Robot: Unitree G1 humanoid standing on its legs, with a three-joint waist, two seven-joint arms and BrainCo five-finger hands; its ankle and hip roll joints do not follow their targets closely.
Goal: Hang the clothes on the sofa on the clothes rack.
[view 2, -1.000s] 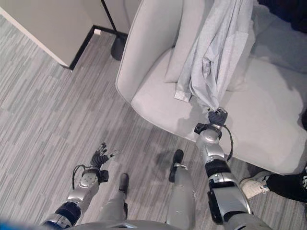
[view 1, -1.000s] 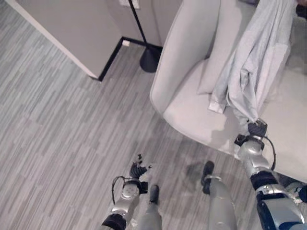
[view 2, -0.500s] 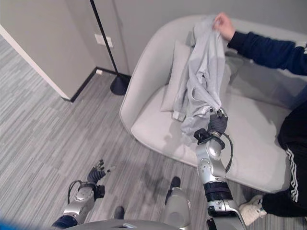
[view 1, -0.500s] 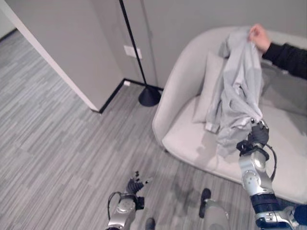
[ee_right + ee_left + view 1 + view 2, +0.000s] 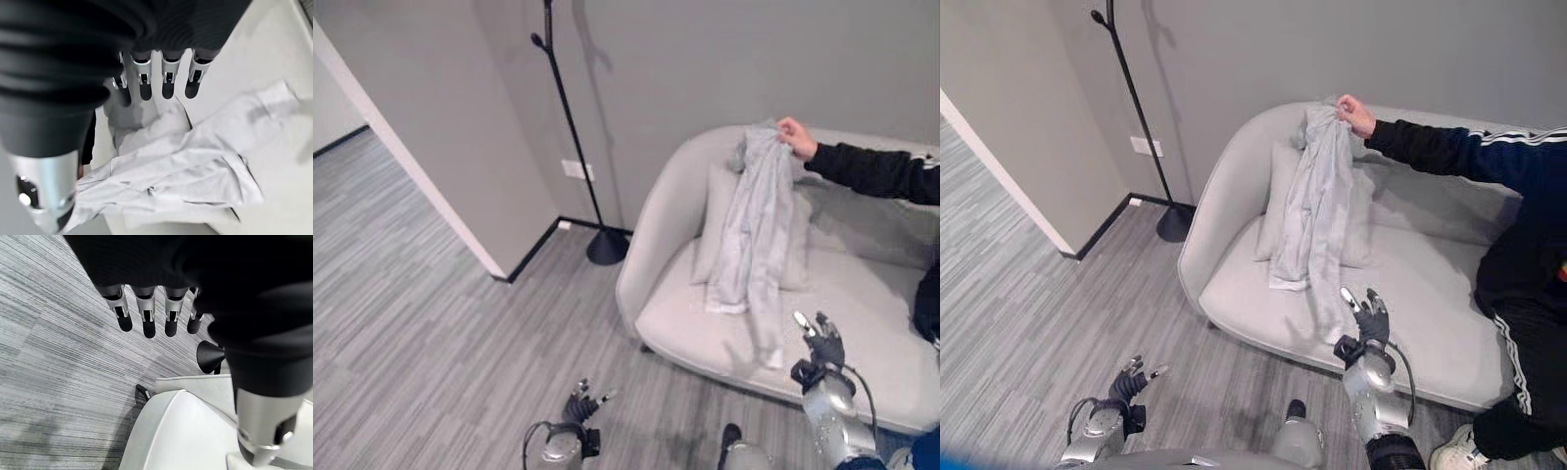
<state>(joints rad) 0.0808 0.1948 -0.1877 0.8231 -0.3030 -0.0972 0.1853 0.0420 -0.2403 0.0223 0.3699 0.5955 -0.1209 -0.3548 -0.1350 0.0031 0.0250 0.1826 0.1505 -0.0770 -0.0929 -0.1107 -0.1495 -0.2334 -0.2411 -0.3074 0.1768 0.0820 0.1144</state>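
Over the sofa (image 5: 705, 323) seat hangs the task's garment, a pale grey shirt (image 5: 751, 235), held up at its top by a person's hand (image 5: 795, 137) near the backrest. Its long axis runs near vertical, collar end up, hem and a sleeve trailing down to just above the cushion, close by the right hand. Judged from its folds and drape, it is light, soft and limp; it will sag and slip from a loose hold, so a firm pinch high up, at the collar or shoulder, looks the better place to take it.

Right hand (image 5: 1367, 318) stands just below and beside the hem, fingers (image 5: 167, 81) straight and spread, holding nothing; its wrist view shows the crumpled cloth just past the fingertips. Left hand (image 5: 579, 409) hangs low over the floor (image 5: 431, 313), fingers (image 5: 146, 318) relaxed and apart, idle.

Clothes rack (image 5: 570, 127), a thin black pole on a round base, stands against the wall left of the sofa, well apart from the shirt. Hanging is not yet begun.
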